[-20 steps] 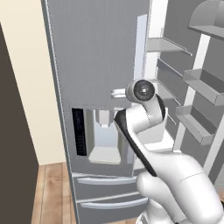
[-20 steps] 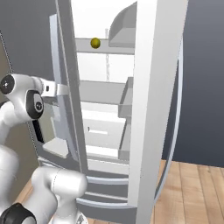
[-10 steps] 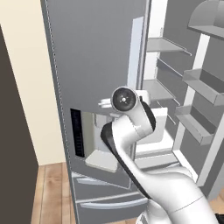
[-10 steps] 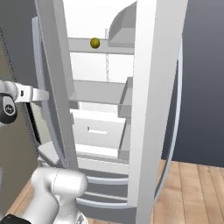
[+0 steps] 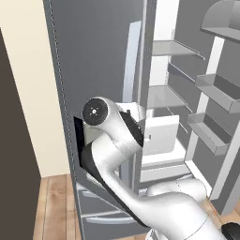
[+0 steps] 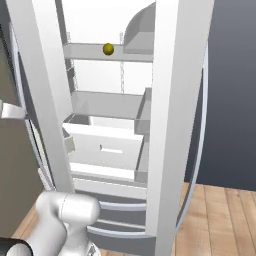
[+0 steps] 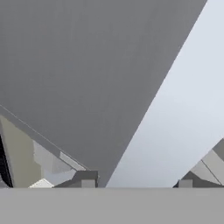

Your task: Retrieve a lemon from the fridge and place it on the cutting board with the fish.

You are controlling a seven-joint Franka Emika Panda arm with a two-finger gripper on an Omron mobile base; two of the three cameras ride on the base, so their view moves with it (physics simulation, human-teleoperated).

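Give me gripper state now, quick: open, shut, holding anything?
Gripper: jaws shut on the fridge door handle, so closed and holding it. It sits close against the fridge door.

- Lighting even, diffuse; no clear source, rendered look.
- Fridge [image 6: 105, 90] interior bright white, near washed out; door exterior flat grey.
- Shadows soft, faint.
- Slight softness overall; no edge distortion.

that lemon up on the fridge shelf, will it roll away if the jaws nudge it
Probably yes. The lemon looks round and sits alone on a flat white shelf with nothing beside it to stop it, so a side nudge could send it rolling. It looks small and firm, likely light, so closing squarely around it seems safer than pushing.
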